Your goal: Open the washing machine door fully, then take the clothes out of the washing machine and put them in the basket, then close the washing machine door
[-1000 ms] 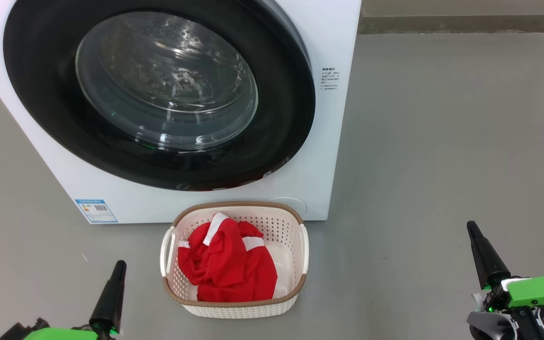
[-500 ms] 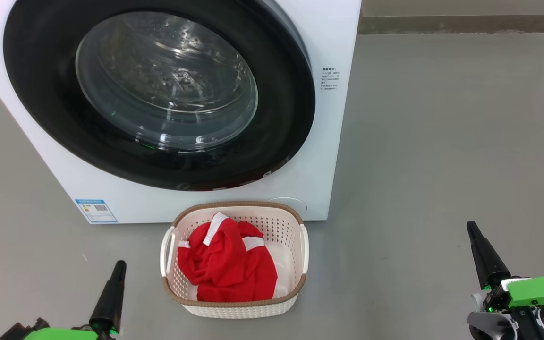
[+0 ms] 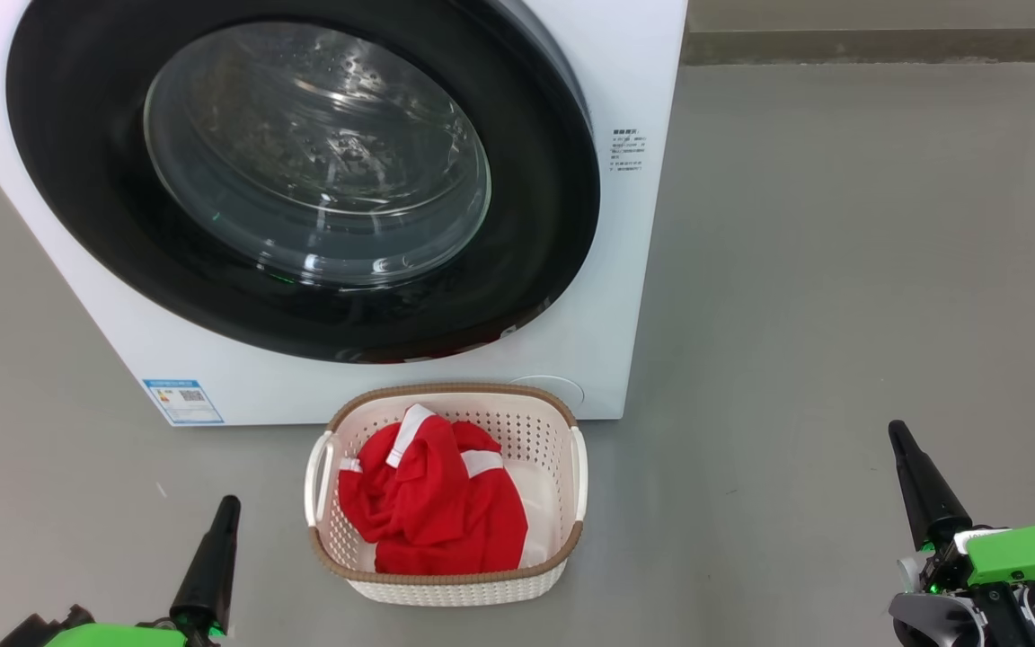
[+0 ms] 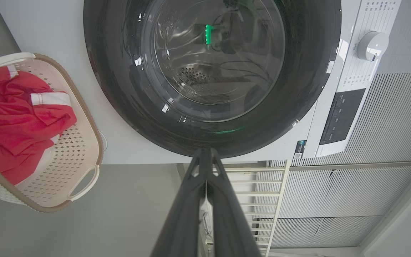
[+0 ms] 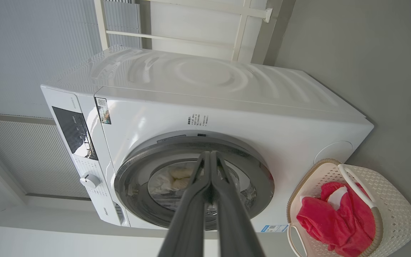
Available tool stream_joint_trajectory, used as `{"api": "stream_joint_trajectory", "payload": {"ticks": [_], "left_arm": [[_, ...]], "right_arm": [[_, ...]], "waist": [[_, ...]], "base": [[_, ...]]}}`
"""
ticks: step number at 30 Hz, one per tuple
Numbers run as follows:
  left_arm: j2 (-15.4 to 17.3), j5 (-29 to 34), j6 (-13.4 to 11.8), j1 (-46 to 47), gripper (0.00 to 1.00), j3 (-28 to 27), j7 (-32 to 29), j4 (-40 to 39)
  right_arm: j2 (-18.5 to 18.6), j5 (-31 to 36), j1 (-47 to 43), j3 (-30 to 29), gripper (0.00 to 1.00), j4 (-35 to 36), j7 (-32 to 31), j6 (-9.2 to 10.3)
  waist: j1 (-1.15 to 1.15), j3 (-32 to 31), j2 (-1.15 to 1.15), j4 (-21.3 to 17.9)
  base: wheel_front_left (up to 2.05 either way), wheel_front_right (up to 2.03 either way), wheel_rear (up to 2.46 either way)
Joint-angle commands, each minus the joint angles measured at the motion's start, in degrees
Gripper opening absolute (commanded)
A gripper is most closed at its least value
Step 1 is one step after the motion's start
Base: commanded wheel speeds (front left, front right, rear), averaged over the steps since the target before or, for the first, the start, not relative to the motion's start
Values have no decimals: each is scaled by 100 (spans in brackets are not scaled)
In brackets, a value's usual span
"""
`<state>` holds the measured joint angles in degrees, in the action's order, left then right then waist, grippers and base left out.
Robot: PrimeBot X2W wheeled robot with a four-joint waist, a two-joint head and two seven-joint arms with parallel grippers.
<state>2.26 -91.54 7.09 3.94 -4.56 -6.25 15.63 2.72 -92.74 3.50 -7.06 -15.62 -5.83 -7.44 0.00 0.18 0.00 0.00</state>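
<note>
The white washing machine (image 3: 625, 270) stands ahead with its black-rimmed washing machine door (image 3: 302, 180) slightly ajar. On the floor in front of it sits the cream basket (image 3: 446, 589), and the red clothes (image 3: 432, 503) with white stripes lie inside it. My left gripper (image 3: 228, 505) is at the lower left, left of the basket, shut and holding nothing. My right gripper (image 3: 897, 431) is at the lower right, well right of the basket, also shut and empty. The wrist views show the door (image 4: 212, 71) (image 5: 194, 185), the basket (image 4: 84, 125) (image 5: 398, 210) and the clothes (image 4: 13, 121) (image 5: 334, 221).
Grey floor (image 3: 841, 270) spreads to the right of the machine, with a wall base at the far back. A control panel with a white dial (image 4: 369, 44) tops the machine front. White ribbed wall panels and a pale rack stand behind the machine.
</note>
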Motion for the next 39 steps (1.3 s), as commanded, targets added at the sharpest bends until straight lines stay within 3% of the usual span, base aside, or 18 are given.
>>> {"api": "stream_joint_trajectory", "payload": {"ticks": [1,39], "left_arm": [[62,-57,40,225,0,-202,-29,-160],[62,-58,40,225,0,-201,-29,-160]], "right_arm": [[46,26,264,92,0,161,-35,-5],[33,43,266,72,0,160,-51,-5]], "waist": [[0,0,0,0],[0,0,0,0]], "base": [[0,0,0],[0,0,0]]}}
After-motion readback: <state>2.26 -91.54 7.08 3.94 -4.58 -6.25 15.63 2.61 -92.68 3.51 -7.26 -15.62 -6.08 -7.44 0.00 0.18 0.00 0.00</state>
